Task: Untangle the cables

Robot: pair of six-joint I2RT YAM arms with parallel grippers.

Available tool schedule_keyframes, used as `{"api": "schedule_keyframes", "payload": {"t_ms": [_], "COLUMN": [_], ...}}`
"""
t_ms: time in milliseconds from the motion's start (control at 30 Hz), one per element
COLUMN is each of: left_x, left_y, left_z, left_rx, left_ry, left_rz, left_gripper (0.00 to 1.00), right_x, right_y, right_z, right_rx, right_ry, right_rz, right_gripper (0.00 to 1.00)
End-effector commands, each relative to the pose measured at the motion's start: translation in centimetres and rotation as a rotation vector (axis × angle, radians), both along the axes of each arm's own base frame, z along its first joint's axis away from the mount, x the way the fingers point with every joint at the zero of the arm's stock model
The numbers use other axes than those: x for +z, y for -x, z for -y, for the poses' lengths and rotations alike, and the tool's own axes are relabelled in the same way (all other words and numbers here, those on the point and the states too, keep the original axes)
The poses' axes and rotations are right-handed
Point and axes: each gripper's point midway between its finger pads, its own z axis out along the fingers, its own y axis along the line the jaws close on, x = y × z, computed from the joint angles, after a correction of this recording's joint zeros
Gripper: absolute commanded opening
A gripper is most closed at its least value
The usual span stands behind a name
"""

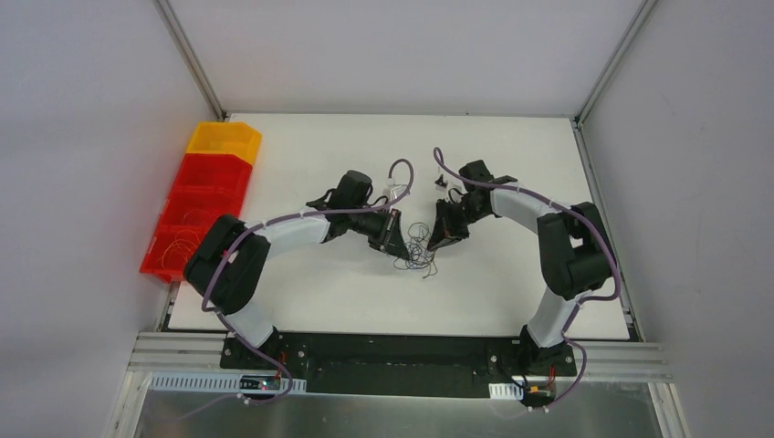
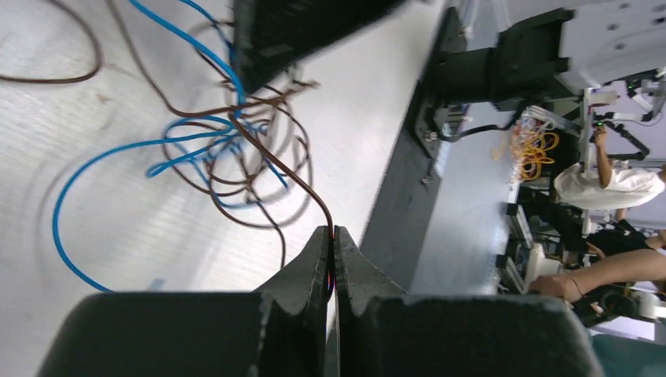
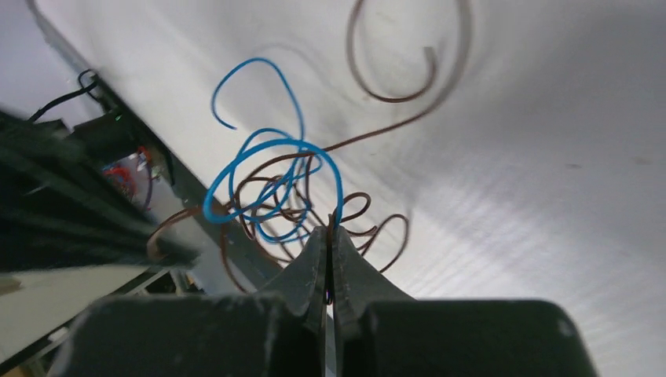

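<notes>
1. Two grippers are set close together over the middle of the white table [image 1: 301, 292]: left gripper [image 1: 399, 246] on one side of the cable tangle [image 1: 417, 255], right gripper [image 1: 434, 242] on the other.
2. Cable tangle is seen held up off the table between the two sets of tips, with loose ends trailing toward the near edge.
3. Left fingers [image 2: 308, 263] are pressed together. A brown wire [image 2: 292, 174] is pinched at the very tip and is led from there up into the knot.
4. Right fingers [image 3: 357, 271] are pressed together too. A blue wire [image 3: 259, 148] is looped down into the tips and is nipped there.
5. Blue and brown loops are shown interlaced in both wrist views. Which strand crosses over which cannot be told.
6. One separate brown curl [image 3: 397, 96] is seen on the table beyond the knot in the right wrist view, apart from the main bunch.
7. Red bins [image 1: 196, 214] and a yellow bin [image 1: 224, 141] are lined up along the left table edge, well apart from the tangle. Thin wires are visible in the nearest red bin.
</notes>
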Motion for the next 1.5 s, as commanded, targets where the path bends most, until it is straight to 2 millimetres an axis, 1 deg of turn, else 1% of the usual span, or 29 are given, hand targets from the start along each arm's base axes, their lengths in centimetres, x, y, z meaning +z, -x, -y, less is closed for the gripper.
{"api": "schedule_keyframes", "payload": {"t_ms": [0, 67, 133, 200, 267, 333, 400, 433, 467, 500, 567, 600, 633, 667, 700, 767, 833, 933, 1000, 1067, 1233, 1300, 1367, 1400, 1467], "left_x": [11.2, 15.1, 18.9, 22.1, 25.6, 28.3, 31.0, 31.9, 32.2, 31.8, 29.2, 27.8, 26.2, 24.6, 23.0, 20.2, 17.5, 13.5, 11.2, 9.6, 7.5, 7.2, 7.6, 7.8, 8.1], "left_y": [1.5, 1.8, 1.6, 0.9, -0.1, -1.6, -2.3, -2.5, -2.8, -3.0, -3.6, -4.0, -4.4, -4.7, -4.7, -3.9, -2.8, -1.6, -1.4, -1.4, -1.0, -0.9, -0.9, -0.9, -1.0], "left_z": [-0.1, -1.1, -2.3, -3.4, -4.6, -6.0, -7.1, -7.5, -7.8, -8.0, -8.4, -8.6, -8.7, -8.5, -8.0, -6.5, -4.6, -2.3, -1.3, -0.6, 0.5, 1.0, 1.6, 1.8, 2.3], "left_rx": [-0.044, -0.030, -0.006, 0.013, 0.045, 0.094, 0.125, 0.140, 0.151, 0.160, 0.203, 0.232, 0.264, 0.285, 0.277, 0.235, 0.188, 0.138, 0.125, 0.127, 0.104, 0.100, 0.100, 0.097, 0.102], "left_ry": [0.151, 0.194, 0.249, 0.297, 0.344, 0.380, 0.426, 0.439, 0.440, 0.427, 0.344, 0.314, 0.285, 0.259, 0.239, 0.197, 0.151, 0.078, 0.043, 0.033, 0.022, 0.031, 0.075, 0.098, 0.134], "left_rz": [0.060, 0.068, 0.085, 0.102, 0.144, 0.185, 0.234, 0.249, 0.262, 0.285, 0.303, 0.297, 0.269, 0.231, 0.196, 0.155, 0.123, 0.047, 0.000, -0.043, -0.061, -0.094, -0.121, -0.138, -0.165], "left_gripper": [0.00, 0.00, 0.00, 0.00, 0.00, 0.00, 0.00, 0.00, 0.00, 0.00, 0.01, 0.28, 0.45, 0.56, 0.61, 0.68, 0.72, 0.77, 0.79, 0.80, 0.75, 0.69, 0.54, 0.48, 0.40], "right_x": [-1.0, -1.5, -1.8, -2.0, -2.2, -2.4, -2.5, -2.4, -2.1, -1.5, 0.8, 2.2, 3.6, 4.7, 5.6, 7.0, 7.8, 8.5, 8.7, 8.9, 9.6, 9.8, 9.7, 9.6, 9.6], "right_y": [-2.7, -3.7, -4.6, -5.3, -5.8, -6.1, -6.2, -6.2, -6.0, -5.7, -4.7, -4.1, -3.5, -3.1, -2.8, -2.2, -1.9, -1.7, -1.5, -1.2, -0.5, -0.4, -0.1, 0.0, 0.1], "right_z": [3.9, 5.8, 7.5, 8.9, 10.2, 11.2, 12.2, 12.3, 12.1, 11.6, 9.5, 8.4, 7.2, 6.3, 5.6, 4.3, 3.4, 2.6, 2.3, 2.0, 1.3, 1.0, 0.8, 0.7, 0.6], "right_rx": [-0.079, -0.115, -0.152, -0.179, -0.195, -0.208, -0.223, -0.225, -0.221, -0.212, -0.181, -0.166, -0.154, -0.146, -0.139, -0.127, -0.121, -0.113, -0.108, -0.102, -0.095, -0.093, -0.085, -0.083, -0.078], "right_ry": [0.158, 0.231, 0.288, 0.328, 0.370, 0.391, 0.395, 0.386, 0.354, 0.299, 0.133, 0.058, -0.008, -0.053, -0.077, -0.104, -0.115, -0.130, -0.136, -0.146, -0.172, -0.179, -0.180, -0.177, -0.179], "right_rz": [0.108, 0.144, 0.170, 0.187, 0.202, 0.196, 0.178, 0.169, 0.153, 0.134, 0.098, 0.081, 0.076, 0.078, 0.094, 0.125, 0.143, 0.138, 0.134, 0.129, 0.128, 0.127, 0.125, 0.124, 0.127], "right_gripper": [0.00, 0.00, 0.00, 0.00, 0.00, 0.00, 0.01, 0.01, 0.00, 0.00, 0.00, 0.00, 0.00, 0.00, 0.00, 0.00, 0.00, 0.00, 0.00, 0.00, 0.00, 0.00, 0.00, 0.00, 0.00]}}
